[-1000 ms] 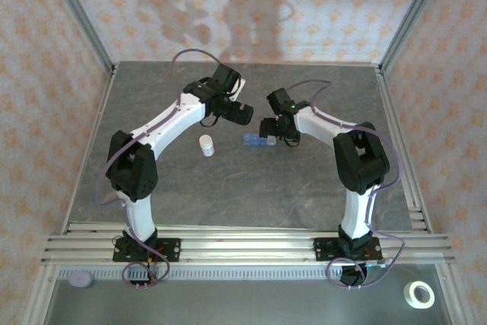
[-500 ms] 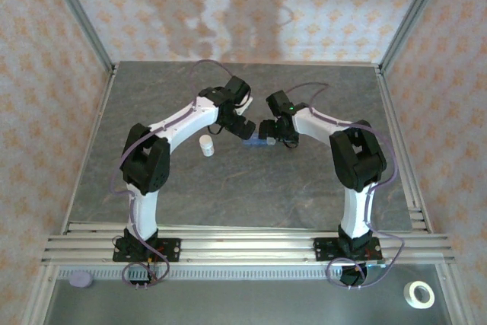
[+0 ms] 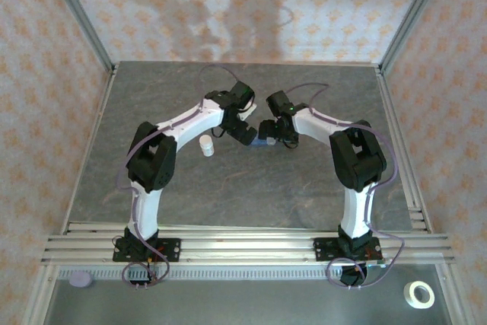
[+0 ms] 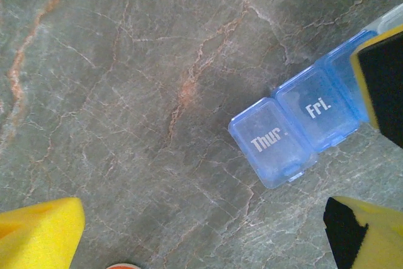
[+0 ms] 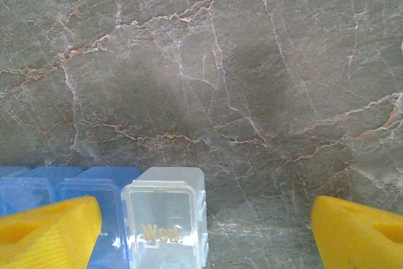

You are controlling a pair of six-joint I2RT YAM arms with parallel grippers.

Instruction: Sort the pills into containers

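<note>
The containers are a strip of joined square compartments [image 3: 261,144] lying mid-table between both grippers. From the left wrist I see blue lidded cells marked "Thur." [image 4: 274,143] and "Fri." [image 4: 318,114]. My left gripper [image 4: 204,225] hangs open just left of that end, with bare table between its yellow fingers [image 4: 38,234]. The right gripper's black-and-yellow finger [image 4: 384,86] covers the strip's far part. From the right wrist, a clear "Wed" cell [image 5: 165,225] and blue cells [image 5: 94,190] lie inside my open right gripper [image 5: 204,222], beside its left finger [image 5: 50,231]. The pills are out of view.
A small white bottle [image 3: 206,145] stands upright just left of the left gripper [image 3: 245,135]. A small orange-red thing [image 4: 123,266] peeks in at the left wrist view's bottom edge. Metal frame posts and patterned walls enclose the table. A tape roll [image 3: 418,294] lies off the table, front right.
The left arm has come down, bringing its gripper lower beside the strip. The right arm has stayed put.
</note>
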